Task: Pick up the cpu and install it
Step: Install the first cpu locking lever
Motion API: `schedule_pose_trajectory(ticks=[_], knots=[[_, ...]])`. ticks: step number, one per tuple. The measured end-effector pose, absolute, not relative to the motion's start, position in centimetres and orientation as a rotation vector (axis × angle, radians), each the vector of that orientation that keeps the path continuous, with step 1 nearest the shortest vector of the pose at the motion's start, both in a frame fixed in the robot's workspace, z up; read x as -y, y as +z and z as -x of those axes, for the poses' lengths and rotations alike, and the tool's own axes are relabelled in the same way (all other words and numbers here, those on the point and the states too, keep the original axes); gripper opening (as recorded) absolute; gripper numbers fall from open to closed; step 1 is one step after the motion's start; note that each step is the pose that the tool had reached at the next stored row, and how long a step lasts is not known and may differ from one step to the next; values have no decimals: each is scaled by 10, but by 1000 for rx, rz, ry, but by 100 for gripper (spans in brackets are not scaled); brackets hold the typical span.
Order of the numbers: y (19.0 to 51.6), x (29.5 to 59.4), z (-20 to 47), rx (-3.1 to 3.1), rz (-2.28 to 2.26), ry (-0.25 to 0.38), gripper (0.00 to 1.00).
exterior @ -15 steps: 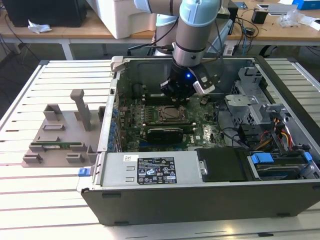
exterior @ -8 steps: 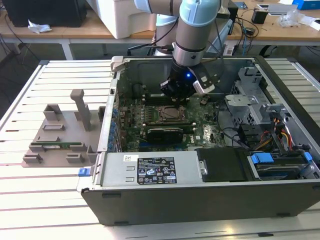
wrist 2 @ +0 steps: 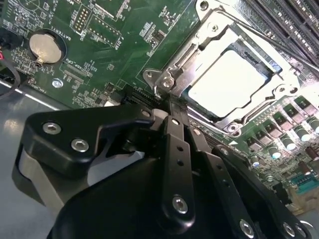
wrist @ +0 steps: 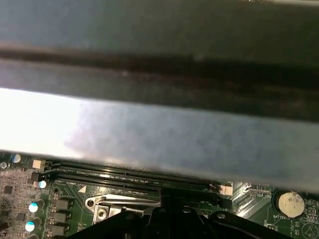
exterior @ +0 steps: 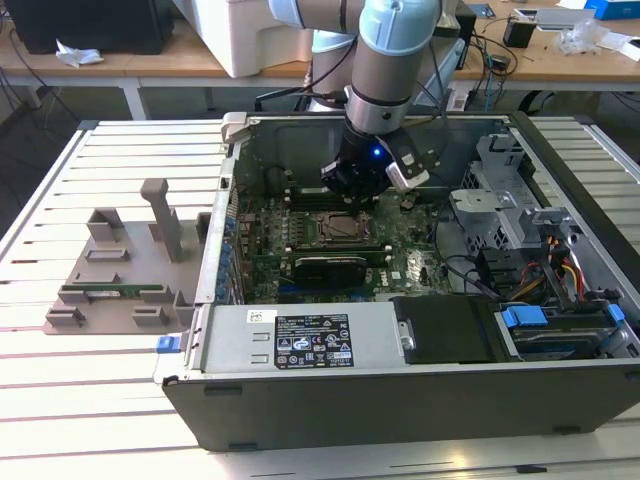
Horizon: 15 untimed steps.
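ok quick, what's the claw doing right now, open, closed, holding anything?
Claw: shut, fingers together with nothing between them, just beside the socket where the cpu already sits.

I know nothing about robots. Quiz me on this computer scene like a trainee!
1. True or false: the cpu lies in the socket.
2. What is the gripper over? A: the grey tray outside the case. B: the board. C: the blue-tabbed drives.
3. Fill in: the board's colour is ____.

Key: 1 true; 2 B; 3 green.
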State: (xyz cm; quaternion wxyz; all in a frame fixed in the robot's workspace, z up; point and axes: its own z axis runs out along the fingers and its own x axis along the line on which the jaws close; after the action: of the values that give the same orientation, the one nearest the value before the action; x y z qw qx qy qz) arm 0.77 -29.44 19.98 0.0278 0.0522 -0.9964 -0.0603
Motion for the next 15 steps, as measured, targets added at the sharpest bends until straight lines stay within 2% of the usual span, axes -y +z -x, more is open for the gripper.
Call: schedule_pose_trajectory(ticks=[3, 7, 12, 15], knots=[[215, 294, -7, 3083, -162, -183, 11], [217, 302, -5, 3088, -159, -25, 11], [219, 317, -4, 3088, -158, -14, 11], [236, 317, -4, 3089, -158, -3, 11]])
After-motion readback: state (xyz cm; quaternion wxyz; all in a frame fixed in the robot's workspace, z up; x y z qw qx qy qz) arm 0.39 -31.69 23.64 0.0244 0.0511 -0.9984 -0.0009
